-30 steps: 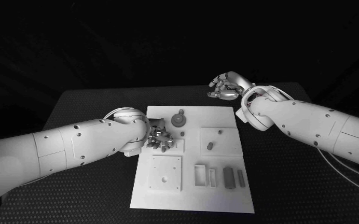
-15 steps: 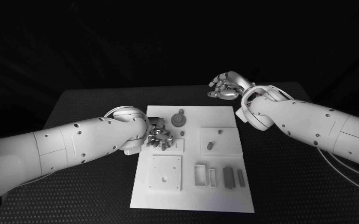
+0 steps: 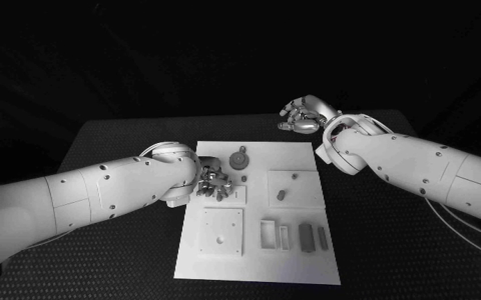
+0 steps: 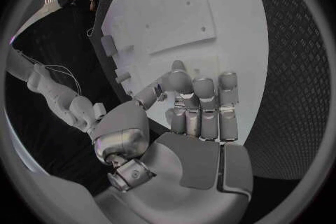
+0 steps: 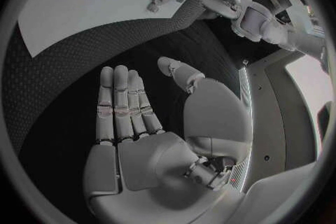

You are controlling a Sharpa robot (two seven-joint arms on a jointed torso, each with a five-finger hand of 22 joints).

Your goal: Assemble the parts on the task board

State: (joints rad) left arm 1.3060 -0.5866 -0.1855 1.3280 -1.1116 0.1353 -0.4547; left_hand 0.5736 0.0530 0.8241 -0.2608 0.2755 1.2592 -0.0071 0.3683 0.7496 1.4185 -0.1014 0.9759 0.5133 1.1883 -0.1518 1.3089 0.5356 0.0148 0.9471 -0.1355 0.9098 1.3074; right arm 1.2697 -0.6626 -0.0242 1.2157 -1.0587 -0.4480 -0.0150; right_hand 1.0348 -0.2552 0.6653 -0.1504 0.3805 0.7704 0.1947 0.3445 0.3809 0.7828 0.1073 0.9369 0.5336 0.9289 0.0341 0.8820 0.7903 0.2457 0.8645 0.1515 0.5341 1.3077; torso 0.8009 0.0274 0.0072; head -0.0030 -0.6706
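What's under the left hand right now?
The left hand sits over the left edge of the task board, on a small raised white block. Its fingers curl down over bare white board; whether they pinch a part is hidden.

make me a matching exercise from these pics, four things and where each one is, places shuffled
Things:
1. left hand
2. right hand
3. round part
4. square plate

Places:
A. over the black table beyond the board's far right corner
B. on the board's near left part
C. at the board's left edge, fingers over it
D. on the board's far part, near the middle

Pairs: 1-C, 2-A, 3-D, 4-B
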